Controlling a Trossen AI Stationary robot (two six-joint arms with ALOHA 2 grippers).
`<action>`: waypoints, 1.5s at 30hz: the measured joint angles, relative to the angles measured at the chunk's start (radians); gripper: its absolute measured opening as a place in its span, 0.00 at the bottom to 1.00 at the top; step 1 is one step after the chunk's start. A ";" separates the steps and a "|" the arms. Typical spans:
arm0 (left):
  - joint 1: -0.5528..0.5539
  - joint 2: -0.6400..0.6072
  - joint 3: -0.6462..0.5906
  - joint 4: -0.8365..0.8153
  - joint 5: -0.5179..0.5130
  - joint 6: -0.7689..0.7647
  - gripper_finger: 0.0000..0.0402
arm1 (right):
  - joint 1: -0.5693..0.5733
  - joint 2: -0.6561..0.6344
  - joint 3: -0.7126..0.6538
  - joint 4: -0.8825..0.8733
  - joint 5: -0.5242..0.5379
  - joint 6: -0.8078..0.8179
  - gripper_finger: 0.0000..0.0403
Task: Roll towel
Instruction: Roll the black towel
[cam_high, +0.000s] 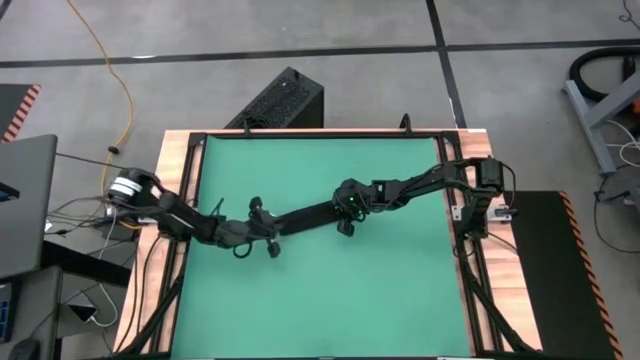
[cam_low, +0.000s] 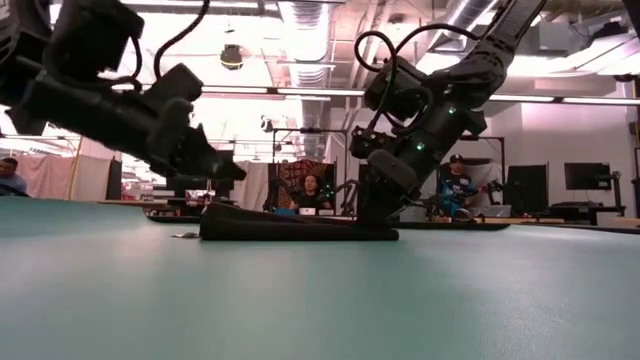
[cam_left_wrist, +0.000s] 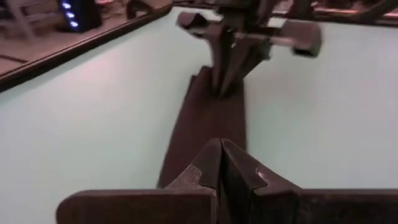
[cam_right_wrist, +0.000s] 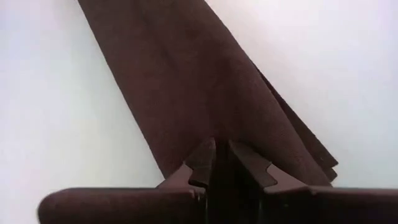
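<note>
The black towel (cam_high: 305, 215) lies folded into a long narrow strip on the green mat (cam_high: 320, 300), running from left-near to right-far; it also shows in the low view (cam_low: 300, 228). My right gripper (cam_high: 348, 210) stands at the strip's right end, fingers down and shut on it (cam_right_wrist: 217, 149). My left gripper (cam_high: 270, 226) is shut and empty, a little above the strip's left end (cam_low: 232, 172). In the left wrist view (cam_left_wrist: 221, 149) it looks along the strip (cam_left_wrist: 208, 112) toward my right gripper (cam_left_wrist: 225, 87). The towel's white tag shows at the strip's left end. My right gripper has the towel's right end (cam_right_wrist: 186, 163) at its shut fingertips, coming from above and pointing down. The fingers themselves hide whether they pinch a fold or only press on it. The end (cam_low: 385, 232) lies flat on the mat, and the strip stretches away from the fingers.
A hard black ribbed box (cam_high: 285, 100) stands beyond the mat's far edge. A wooden frame (cam_high: 185, 180) borders the mat. A laptop (cam_high: 25, 200) sits off the left side. People (cam_low: 312, 190) sit in the room behind the table.
</note>
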 joint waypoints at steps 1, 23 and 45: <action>-0.006 0.023 0.000 0.017 -0.018 -0.001 0.00 | 0.001 0.000 0.000 0.001 0.001 0.002 0.16; 0.028 0.207 0.084 -0.160 -0.159 -0.052 0.00 | 0.021 -0.074 -0.006 0.030 0.052 0.028 0.16; 0.133 0.206 0.085 -0.044 0.024 0.129 0.00 | 0.019 0.051 -0.266 0.813 0.075 -0.017 0.16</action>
